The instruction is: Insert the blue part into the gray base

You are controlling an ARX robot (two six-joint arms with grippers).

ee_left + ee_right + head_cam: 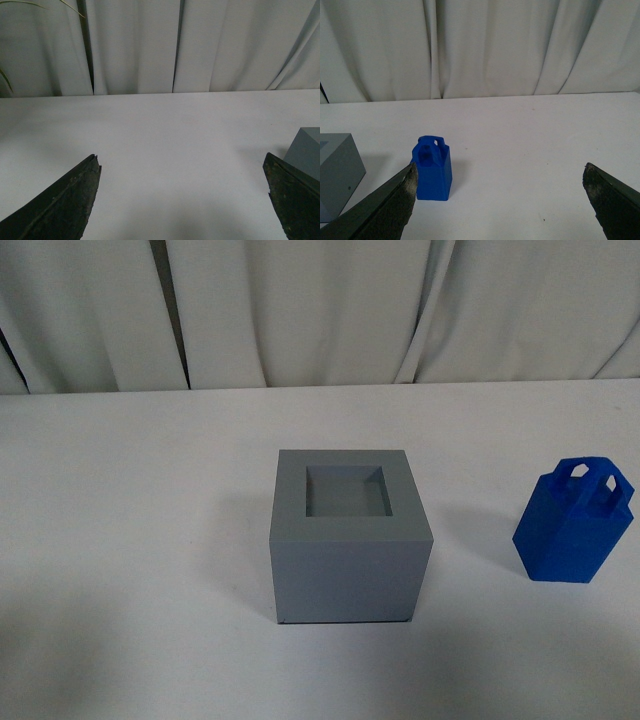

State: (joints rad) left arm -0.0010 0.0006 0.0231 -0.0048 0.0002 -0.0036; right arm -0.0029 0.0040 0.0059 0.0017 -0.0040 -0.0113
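The gray base (350, 536) stands mid-table in the front view, its square recess facing up and empty. The blue part (574, 522) stands upright to its right, apart from it, loop handle on top. Neither arm shows in the front view. My left gripper (182, 167) is open and empty over bare table; a corner of the gray base (306, 150) shows beside one finger. My right gripper (500, 175) is open and empty; the blue part (433, 167) stands ahead of it, close by one finger, with the gray base (337, 172) further off to that side.
A white table (130, 500) carries both things. White curtains (320, 310) hang along its far edge. A dark gap (170, 300) shows between curtain folds at the back left.
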